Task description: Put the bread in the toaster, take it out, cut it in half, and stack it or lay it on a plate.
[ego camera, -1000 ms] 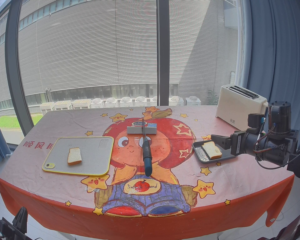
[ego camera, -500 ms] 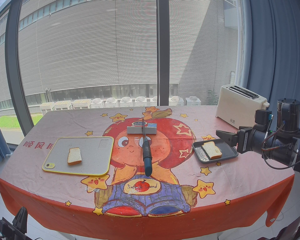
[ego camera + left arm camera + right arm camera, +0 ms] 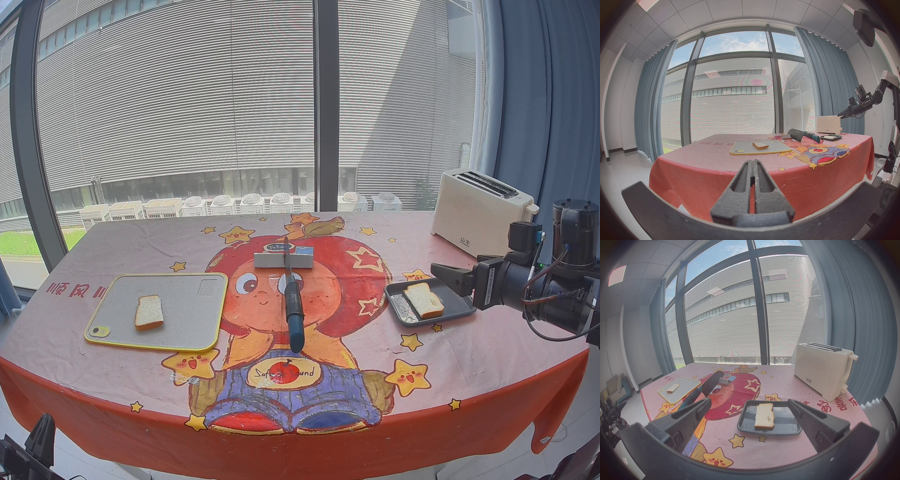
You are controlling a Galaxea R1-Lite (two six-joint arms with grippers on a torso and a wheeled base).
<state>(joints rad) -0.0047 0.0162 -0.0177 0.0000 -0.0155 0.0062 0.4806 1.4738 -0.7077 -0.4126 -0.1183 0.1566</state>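
One half slice of bread [image 3: 424,299] lies on the dark tray [image 3: 459,305] at the right. The other half slice [image 3: 149,312] lies on the yellow-rimmed cutting board [image 3: 187,312] at the left. The white toaster [image 3: 478,212] stands at the back right with empty slots. My right gripper [image 3: 440,274] hovers open just right of the tray; in the right wrist view [image 3: 748,402] its fingers frame the bread [image 3: 764,415] with nothing held. My left gripper [image 3: 752,162] is shut on nothing, low in front of the table's left side.
A knife [image 3: 292,300] with a dark blue handle lies mid-table, its blade resting on a small grey holder [image 3: 283,257]. The orange tablecloth's front edge [image 3: 300,437] hangs close to me. A window and curtain [image 3: 537,125] stand behind the toaster.
My right gripper has drawn back to the right, away from the tray, and risen slightly. Both bread halves, the knife and the left gripper stay put.
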